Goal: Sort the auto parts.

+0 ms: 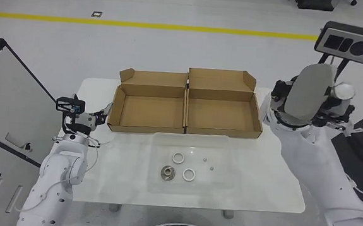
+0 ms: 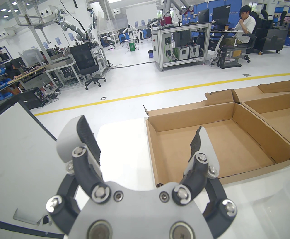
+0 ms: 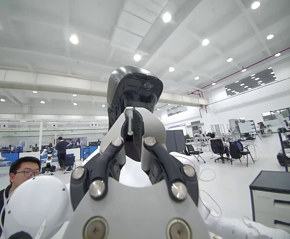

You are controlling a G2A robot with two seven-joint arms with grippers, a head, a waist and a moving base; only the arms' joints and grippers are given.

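Two white rings (image 1: 179, 157) and a grey metal hub (image 1: 168, 172) lie on the white bench (image 1: 259, 182) in front of the brown cardboard boxes (image 1: 150, 111). Left jaws spread beside them; right jaws pinch a threaded silver bolt (image 3: 129, 122).

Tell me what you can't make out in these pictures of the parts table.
- Top view: two specks on the table are too small to identify.
- Left wrist view: the far box is cut off by the edge.
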